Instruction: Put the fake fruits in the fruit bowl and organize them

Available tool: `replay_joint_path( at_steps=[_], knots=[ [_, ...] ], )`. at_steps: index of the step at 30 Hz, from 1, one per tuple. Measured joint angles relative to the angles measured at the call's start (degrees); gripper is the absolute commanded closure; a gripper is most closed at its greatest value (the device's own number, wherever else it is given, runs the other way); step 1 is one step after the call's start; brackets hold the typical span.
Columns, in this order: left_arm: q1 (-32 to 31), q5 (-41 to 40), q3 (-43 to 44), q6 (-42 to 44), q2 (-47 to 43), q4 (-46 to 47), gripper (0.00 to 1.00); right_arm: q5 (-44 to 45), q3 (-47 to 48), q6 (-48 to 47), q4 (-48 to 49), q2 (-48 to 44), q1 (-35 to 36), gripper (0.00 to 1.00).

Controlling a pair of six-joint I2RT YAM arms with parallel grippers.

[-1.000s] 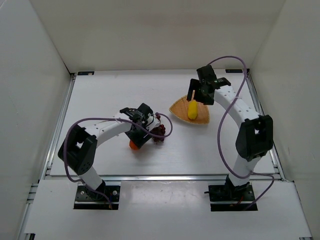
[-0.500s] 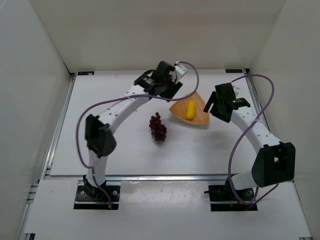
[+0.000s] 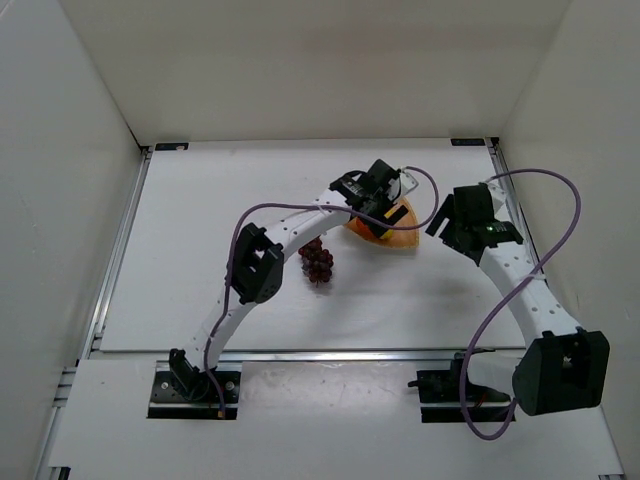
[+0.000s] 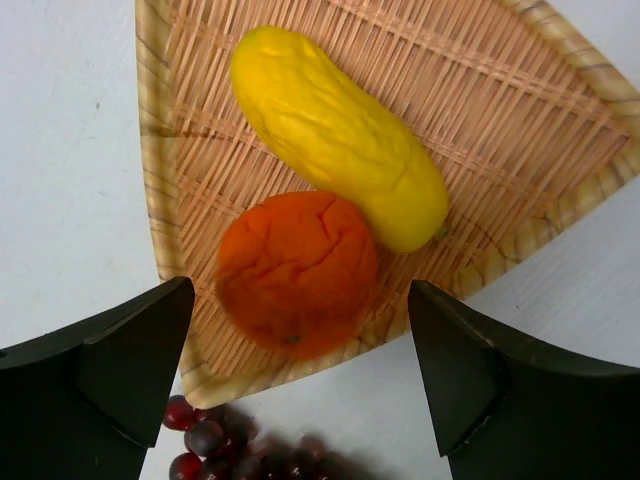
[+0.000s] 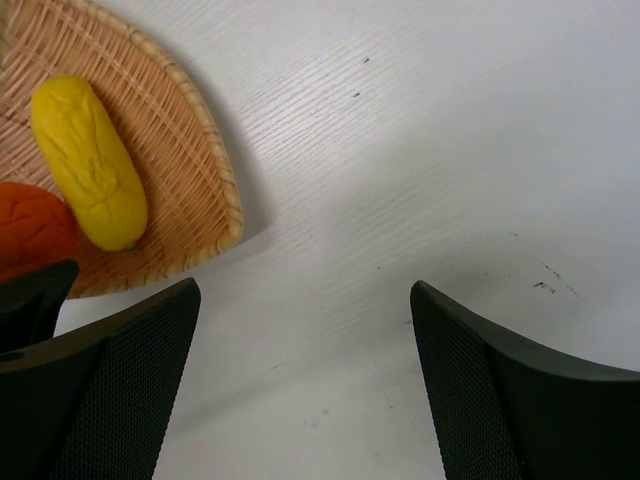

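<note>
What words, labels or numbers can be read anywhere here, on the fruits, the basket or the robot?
None can be read.
The orange, the yellow fruit, the grape bunch and the woven basket carry no print.
The left arm and the right arm show no legible mark; anything on them is too small to tell.

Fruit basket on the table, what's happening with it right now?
The left gripper hangs open right over the wicker basket, where the orange lies beside the yellow fruit; its fingers grip neither. The right gripper is open too, holding nothing, over bare table next to the basket. The grape bunch lies on the table outside the basket, so that one is not yet in.
</note>
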Motion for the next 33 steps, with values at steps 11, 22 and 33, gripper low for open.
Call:
replay_joint_path(
  at_steps=[11, 22, 33],
  knots=[
    [3.54, -4.94, -20.61, 0.11, -22.49, 1.22, 0.0, -8.79, -2.47, -15.72, 8.09, 1.9, 20.5, 0.0],
    [27.65, -10.84, -45.72, 0.2, -49.7, 2.82, 0.0, -18.99, 29.09, -21.29, 6.27, 40.7, 37.11, 0.0],
    [34.67, -6.56, -56.61, -0.79, -55.01, -0.13, 0.0, -18.93, 41.94, -20.57, -3.69, 56.02, 37.38, 0.38]
  ],
)
